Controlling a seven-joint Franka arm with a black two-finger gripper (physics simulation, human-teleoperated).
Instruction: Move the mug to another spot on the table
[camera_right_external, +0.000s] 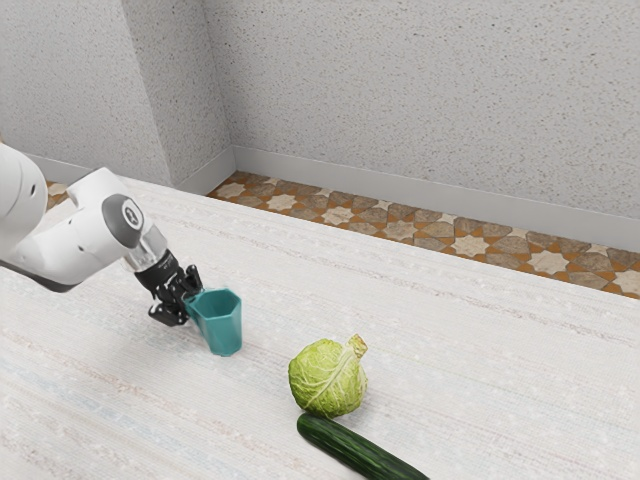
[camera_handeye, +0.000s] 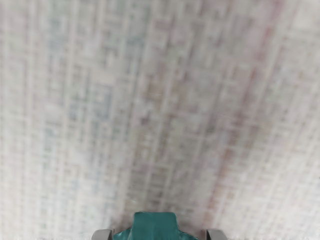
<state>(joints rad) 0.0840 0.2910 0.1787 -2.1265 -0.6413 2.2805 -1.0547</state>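
Side camera: black gripper (camera_right_external: 186, 297) open around the teal mug's handle at its arm-facing side, low over the pale table (camera_right_external: 450, 330); mug resting or lifted, unclear. Wrist camera: gray fingertips (camera_handeye: 103, 234) flanking teal. Toward the exterior view's right, well apart: cabbage (camera_right_external: 327, 377), cucumber (camera_right_external: 355, 450) just beside it.

Walls (camera_right_external: 420, 90): grey, speckled, meeting at a corner. Baseboard (camera_right_external: 430, 190): white. Floor (camera_right_external: 400, 228): brown-and-cream star-pattern tiles, beyond the table's far edge. Table (camera_right_external: 470, 320): pale whitewashed wood, evenly lit.
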